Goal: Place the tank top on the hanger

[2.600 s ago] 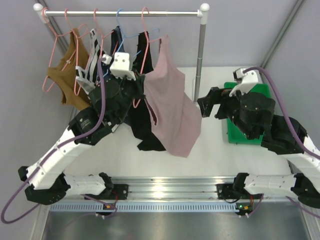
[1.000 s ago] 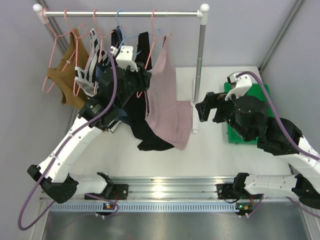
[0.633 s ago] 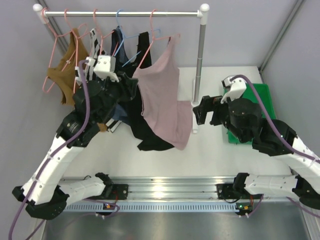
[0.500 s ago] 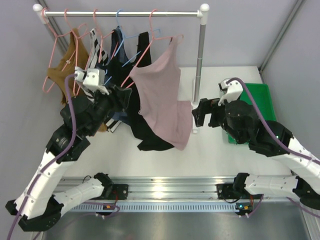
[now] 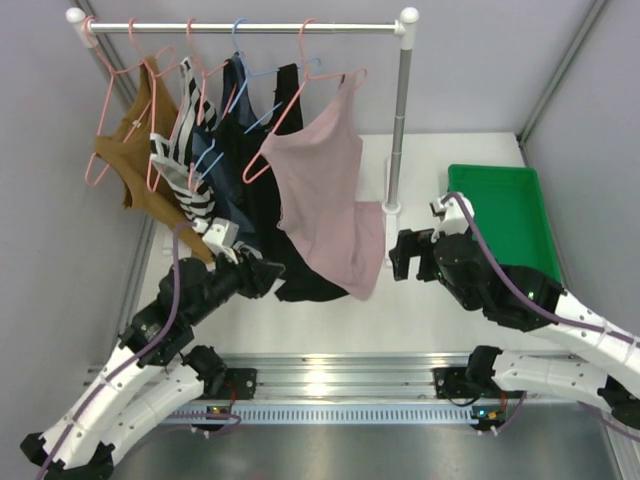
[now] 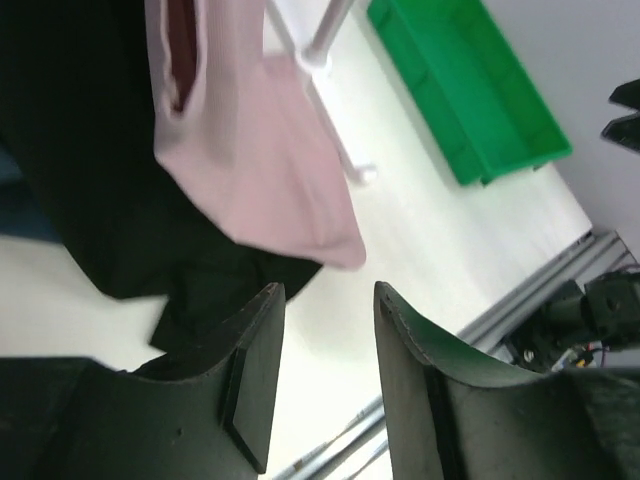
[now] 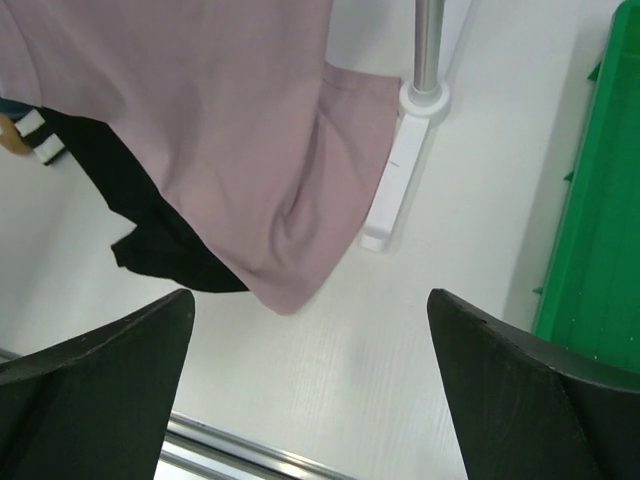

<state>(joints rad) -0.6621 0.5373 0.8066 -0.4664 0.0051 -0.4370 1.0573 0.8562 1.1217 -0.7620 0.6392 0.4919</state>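
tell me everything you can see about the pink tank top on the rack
The tank top is plain dusty mauve-pink, of thin soft fabric with narrow straps. It hangs on a salmon-pink hanger hooked over the rail, as the rightmost garment. It hangs slantwise, with folds near the hem, and lies against the black top behind it. The left hand and right hand are clear of it.

The left fingers (image 6: 250, 380) stand apart at the lower edge, dark and curved, with nothing between them. Above them hangs the mauve-pink tank top (image 6: 270, 170), its armhole edge at the upper left. A black garment (image 6: 80, 200) hangs behind it and lower. The rack's white foot (image 6: 342, 135) crosses the white bench (image 6: 430, 240), with a green tray (image 6: 470, 100) beyond
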